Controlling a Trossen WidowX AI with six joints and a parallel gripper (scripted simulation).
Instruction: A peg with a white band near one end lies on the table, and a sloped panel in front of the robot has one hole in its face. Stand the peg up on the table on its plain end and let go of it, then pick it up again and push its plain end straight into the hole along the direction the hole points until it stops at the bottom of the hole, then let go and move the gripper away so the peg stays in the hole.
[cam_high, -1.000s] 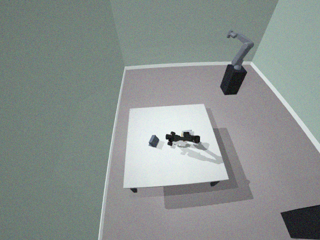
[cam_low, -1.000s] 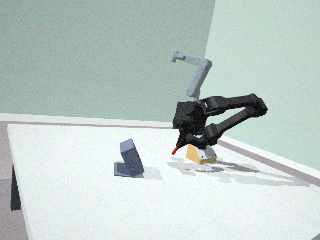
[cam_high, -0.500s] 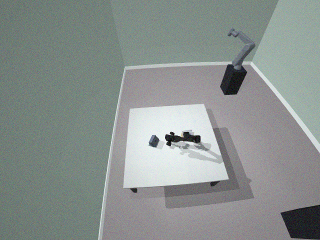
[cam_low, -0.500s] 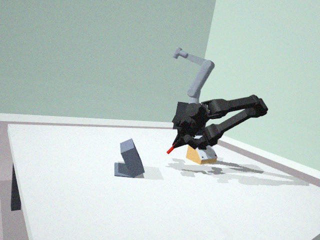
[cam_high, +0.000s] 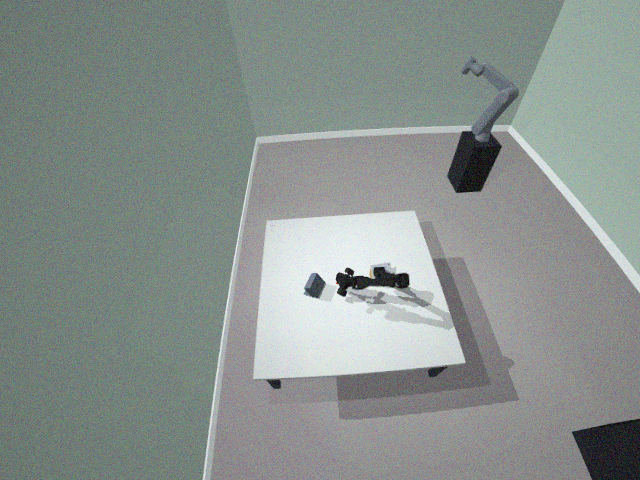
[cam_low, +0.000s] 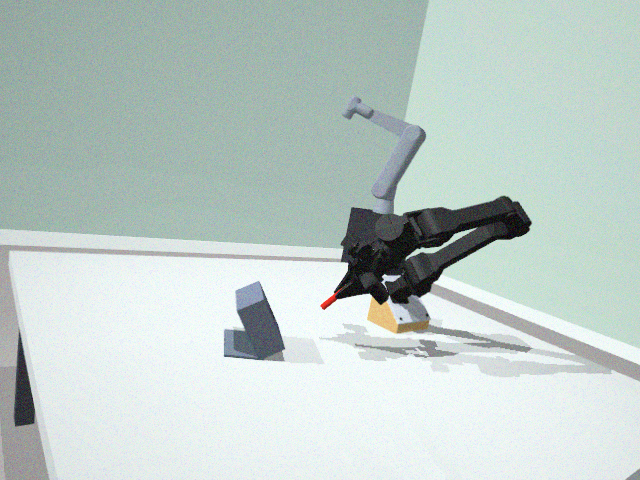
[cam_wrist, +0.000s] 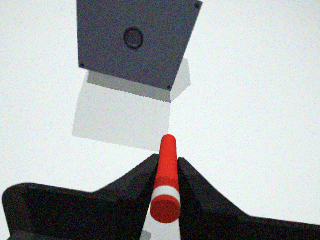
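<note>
The black parallel-jaw gripper (cam_high: 341, 283) (cam_low: 342, 291) (cam_wrist: 167, 161) was closed on the slim red cylindrical peg (cam_low: 328, 301) (cam_wrist: 168, 157), above the white table (cam_high: 320, 341) (cam_low: 310, 413) and short of the dark blue-grey sloped panel (cam_high: 315, 285) (cam_low: 262, 325) (cam_wrist: 132, 55). In the wrist view the white band (cam_wrist: 165, 192) lay at the near end, by the camera, and the plain end pointed out past the fingertips. We judged this grip deliberate: the plain end was left free for entry, with the banded end kept back as the part to hold.

The peg was tilted, plain end forward and down. We took the tilt as preparation for matching the direction of the round hole (cam_wrist: 133, 38), which faced the arm. Peg and panel stood apart, so insertion had not begun. We read the step as the approach after the second pick-up, though these views alone could not confirm the earlier standing and release.

The hole showed only in the wrist view; the exterior view gave us the panel's side, and we could not make out the hole's depth. From the top, the arm hid nearly all of the peg. The orange wedge-shaped block with a pale sloped face (cam_high: 370, 271) (cam_low: 384, 314) was partly covered by the arm.
</note>
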